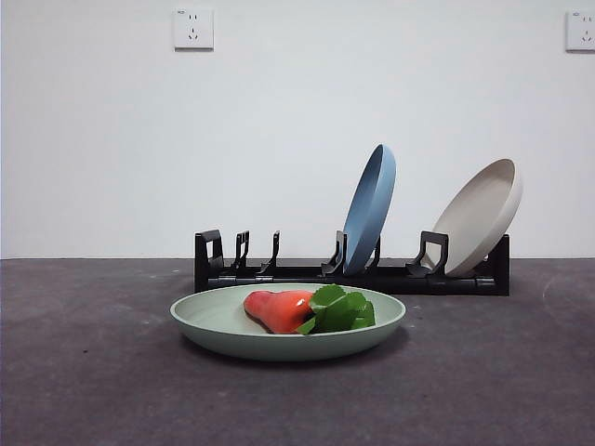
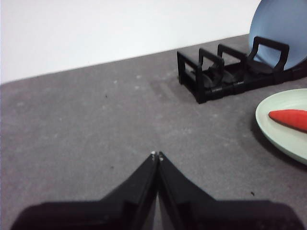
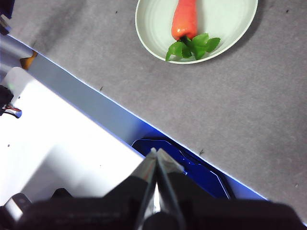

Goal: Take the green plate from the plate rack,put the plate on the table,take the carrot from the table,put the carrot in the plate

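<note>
Blue plate: stands on edge in the plate rack, leaning; beyond and to one side of the left gripper's tips, with bare table between.
Beige plate: leans in the rack's end slot, apart from the blue one.
Rack slots: the holders at the other end stand unfilled.
Path: nothing lies between either gripper's tips and the green plate.
Table: dark grey, rough, faintly speckled; its edge shows a pale strip with a blue line just ahead of the right tips.
Room: plain white wall behind the rack, with two wall sockets high up.
Green plate: flat on the table in front of the rack, well ahead of both pairs of tips.
Carrot: lies on its side inside the green plate, leaves toward the rim.
Left gripper: fingers pressed together, holding nothing, over bare table.
Right gripper: fingers closed tip to tip, holding nothing, beyond the table's edge.
</note>
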Robot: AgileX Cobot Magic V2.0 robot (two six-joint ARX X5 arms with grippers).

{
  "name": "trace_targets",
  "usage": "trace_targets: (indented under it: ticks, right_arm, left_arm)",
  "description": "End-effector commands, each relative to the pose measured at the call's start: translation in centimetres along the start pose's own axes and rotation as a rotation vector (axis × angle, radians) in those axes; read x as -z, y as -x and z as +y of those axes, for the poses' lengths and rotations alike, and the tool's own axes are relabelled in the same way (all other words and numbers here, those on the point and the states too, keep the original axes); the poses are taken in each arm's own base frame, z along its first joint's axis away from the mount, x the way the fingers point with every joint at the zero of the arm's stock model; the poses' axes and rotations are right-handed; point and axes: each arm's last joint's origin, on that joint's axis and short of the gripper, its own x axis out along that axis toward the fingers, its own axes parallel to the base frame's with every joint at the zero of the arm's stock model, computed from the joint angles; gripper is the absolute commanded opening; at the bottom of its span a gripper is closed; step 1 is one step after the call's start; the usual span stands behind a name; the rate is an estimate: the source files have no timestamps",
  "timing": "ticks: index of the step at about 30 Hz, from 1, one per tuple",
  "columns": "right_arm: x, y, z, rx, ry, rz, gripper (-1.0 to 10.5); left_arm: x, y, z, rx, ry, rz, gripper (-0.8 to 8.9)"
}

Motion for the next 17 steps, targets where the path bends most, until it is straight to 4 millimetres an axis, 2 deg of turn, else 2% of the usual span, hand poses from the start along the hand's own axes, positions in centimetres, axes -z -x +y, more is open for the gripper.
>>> trace_targets:
  ticks: [1, 17]
  right_arm:
    - [0.05, -0.11, -0.03, 0.001, 0.009, 0.0, 0.0]
    - [0.05, -0.11, -0.03, 0.001, 0.009, 0.0, 0.0]
  left_arm:
    - [0.64, -0.17, -0.04, -0.001, 0.048, 0.019, -0.03]
    - [0.63, -0.18, -0.03, -0.003, 0.06, 0.018, -0.03]
